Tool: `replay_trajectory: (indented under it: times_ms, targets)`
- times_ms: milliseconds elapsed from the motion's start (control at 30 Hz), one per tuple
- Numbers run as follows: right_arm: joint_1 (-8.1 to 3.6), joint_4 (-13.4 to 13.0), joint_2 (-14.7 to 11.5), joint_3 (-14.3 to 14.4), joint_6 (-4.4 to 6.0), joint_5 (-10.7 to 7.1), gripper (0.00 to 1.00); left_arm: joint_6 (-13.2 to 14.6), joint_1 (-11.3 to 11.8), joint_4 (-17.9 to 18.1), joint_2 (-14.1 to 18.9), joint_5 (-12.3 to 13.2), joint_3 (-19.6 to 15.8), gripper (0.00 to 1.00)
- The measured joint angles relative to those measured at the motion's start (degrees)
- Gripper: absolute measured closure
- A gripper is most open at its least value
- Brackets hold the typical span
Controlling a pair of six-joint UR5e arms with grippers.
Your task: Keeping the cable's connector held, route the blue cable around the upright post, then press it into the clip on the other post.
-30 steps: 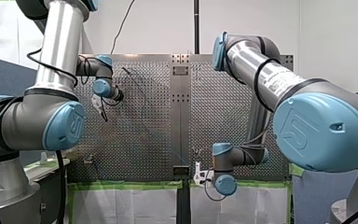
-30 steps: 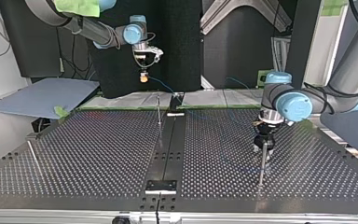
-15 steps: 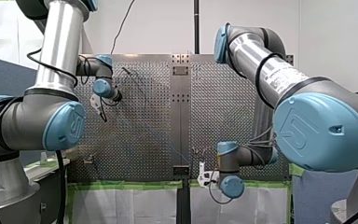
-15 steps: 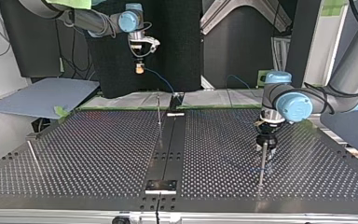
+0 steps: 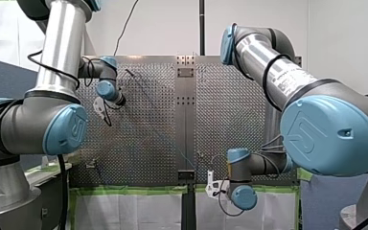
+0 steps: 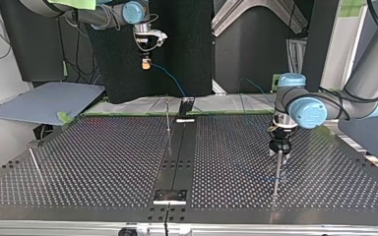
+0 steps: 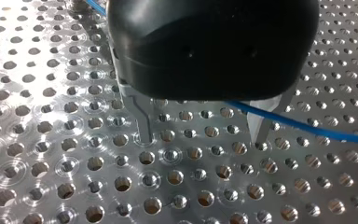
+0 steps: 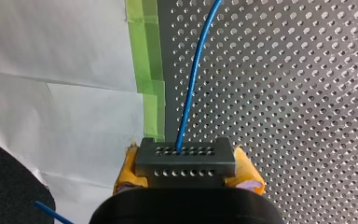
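Observation:
In the right wrist view my right gripper, with yellow pads, is shut on the dark grey connector. The blue cable runs from the connector over the perforated plate. The top view shows this gripper raised behind the table's far edge, the cable slanting down from it. My left gripper hangs open just above the plate, metal fingers apart, the cable passing by one finger. In the top view it sits right behind a thin upright post.
A second thin post stands near the table's middle strip. A third post leans at the top view's left. Green tape and white sheeting edge the table. A blue-grey board lies beyond the corner.
My right gripper has carried the connector slightly lower and toward the top view's left, pulling the cable along. My left gripper has risen slightly at the post.

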Motion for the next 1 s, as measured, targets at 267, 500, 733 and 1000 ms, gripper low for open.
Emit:
replay_trajectory:
  times_ms: [267, 500, 733, 1000]
  targets:
    - [-0.41, -2.3, 0.0, 0.0, 0.12, -1.19, 1.0, -3.4, -0.1, -0.4, 0.0, 0.0, 0.0, 0.02]
    - [-0.97, -3.3, 0.0, -0.1, 0.47, -2.73, 1.0, -7.1, -0.2, -3.3, 0.0, -0.7, 0.0, 0.02]
    - [-1.04, -3.5, 0.0, 0.0, 0.47, -3.31, 1.0, -11.8, 0.6, -7.2, 0.0, -2.6, -0.1, 0.02]
    - [-1.03, -3.5, 0.0, 0.0, 0.45, -3.81, 1.0, -16.1, 1.7, -6.2, 0.1, -3.1, -2.8, 0.02]
